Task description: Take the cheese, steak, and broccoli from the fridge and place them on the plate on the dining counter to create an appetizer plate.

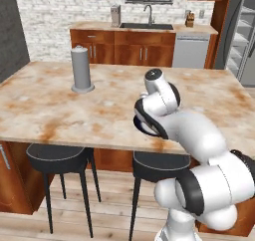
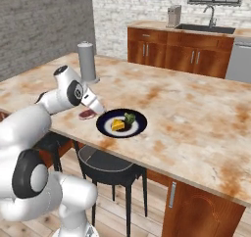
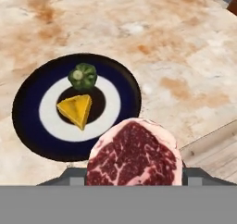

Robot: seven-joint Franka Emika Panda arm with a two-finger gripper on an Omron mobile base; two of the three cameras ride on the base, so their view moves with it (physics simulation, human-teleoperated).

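Jaws (image 3: 133,179) clamped on the steak (image 3: 133,156), set partly apart to take its width; steak face-on to the hand view, marbled red with a pale rim, the finger tips showing on either side of its lower end. In the right base view the same steak (image 2: 87,114) hangs at the end of the hand, low over the near-left part of the bench (image 2: 196,113), just beside the plate's left rim and not yet over it.

Key relation: plate (image 3: 28,112) lies to the right of the jaws as seen from the right base view, and up-left of the steak in the hand view. Steak roughly round, so no long axis to line up (orientation likely of little account). Judged next: short carry rightward to bring the steak above the plate, then lower and let go.

On the plate already: cheese (image 3: 76,109) on the dark centre, wedge tip pointing toward the hand; broccoli (image 3: 83,76) just beyond it on the white ring, close to the cheese, touching or not cannot tell. Free room on the plate mainly on the near side, toward the steak.

Farther out: grey cylinder (image 1: 81,69) upright on the far-left of the bench, well apart from the plate. Black stools (image 1: 57,158) under the near edge. Fridge (image 1: 241,41) open at far right, shelves visible.
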